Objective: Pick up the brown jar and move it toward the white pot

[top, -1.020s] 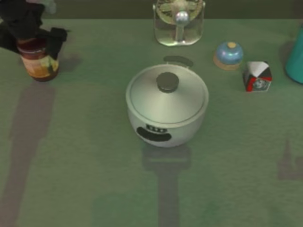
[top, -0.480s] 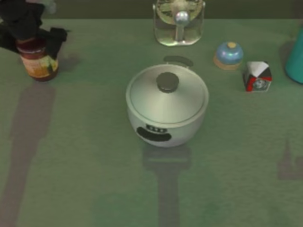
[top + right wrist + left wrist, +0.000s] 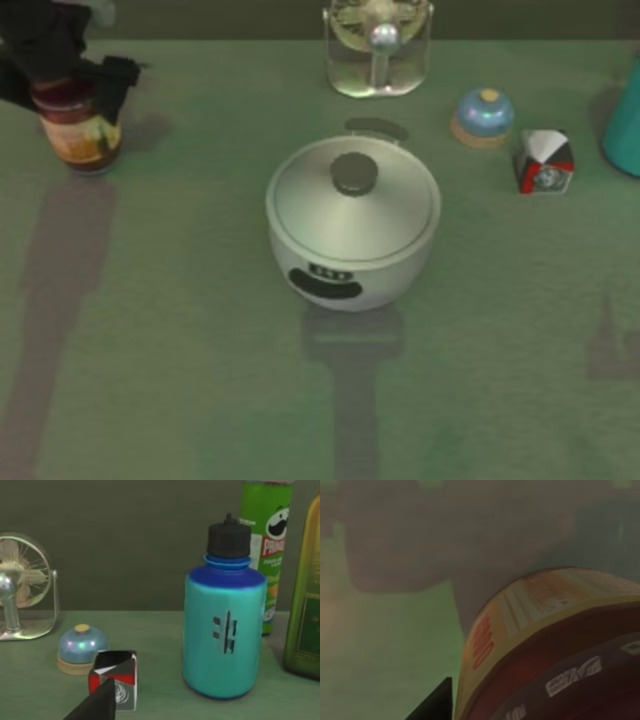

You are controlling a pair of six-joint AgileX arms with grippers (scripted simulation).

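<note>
The brown jar (image 3: 82, 132), with a yellow-orange label and dark contents, is at the table's far left. My left gripper (image 3: 68, 78) is shut on its upper part from above. In the left wrist view the brown jar (image 3: 555, 645) fills the lower right of the frame, with one dark fingertip (image 3: 437, 705) against its side. The white pot (image 3: 352, 222) stands mid-table, with a domed lid, a dark knob and a black marking on its front, well to the right of the jar. My right gripper (image 3: 160, 716) is out of the top view; one dark fingertip (image 3: 102, 702) shows, open and holding nothing.
A clear-based fan (image 3: 378, 48) stands behind the pot. To the right are a blue bell (image 3: 483, 116), a red, black and white box (image 3: 544, 160) and a teal bottle (image 3: 224, 630). A green crisps can (image 3: 265, 545) and a yellow-green bottle (image 3: 304, 605) stand beyond the teal bottle.
The jar and my left gripper have shifted slightly to the left in the top view. Everything else is still.
</note>
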